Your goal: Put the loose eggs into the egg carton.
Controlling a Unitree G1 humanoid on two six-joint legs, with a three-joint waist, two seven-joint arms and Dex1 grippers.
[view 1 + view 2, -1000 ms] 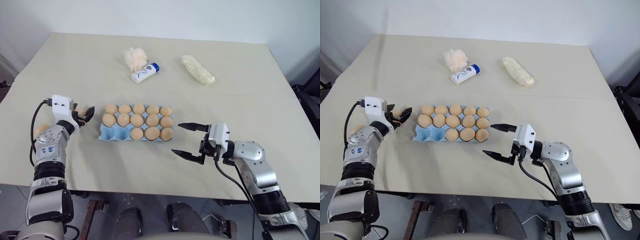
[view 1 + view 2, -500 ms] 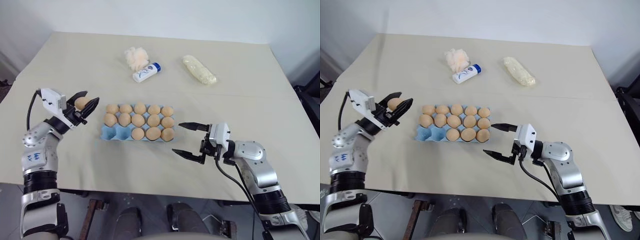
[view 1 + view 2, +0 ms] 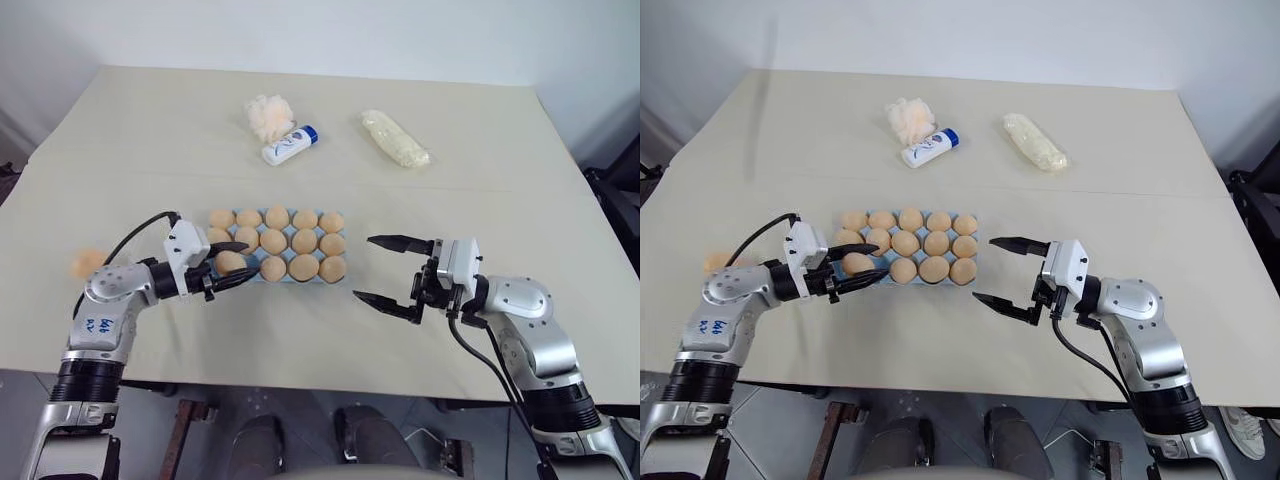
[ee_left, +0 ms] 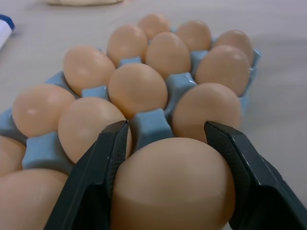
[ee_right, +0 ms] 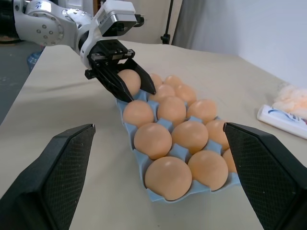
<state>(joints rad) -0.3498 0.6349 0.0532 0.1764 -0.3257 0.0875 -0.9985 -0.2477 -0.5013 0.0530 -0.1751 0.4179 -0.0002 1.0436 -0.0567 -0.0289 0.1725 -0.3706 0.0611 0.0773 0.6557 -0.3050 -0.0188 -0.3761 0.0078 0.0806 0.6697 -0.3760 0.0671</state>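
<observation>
The light blue egg carton (image 4: 149,125) lies mid-table, most of its cups filled with tan eggs. My left gripper (image 3: 237,264) is opening around one loose egg (image 4: 175,187) at the carton's near-left corner; I cannot tell whether that egg touches a cup. The right wrist view shows this egg (image 5: 130,80) at the carton's far end. Another loose egg (image 3: 85,263) rests on the table, well left of the carton. My right gripper (image 3: 365,268) hangs open just right of the carton, pointing at it, nothing between its fingers.
A fluffy cream puff (image 3: 268,115), a white-and-blue tube (image 3: 290,145) and a long pale-yellow packet (image 3: 395,138) lie at the back of the table, beyond the carton. The table's front edge runs close below both arms.
My left gripper closed on an egg left of the carton, lifted it and swung right to the carton's near-left corner. The right gripper has stayed open and almost still.
</observation>
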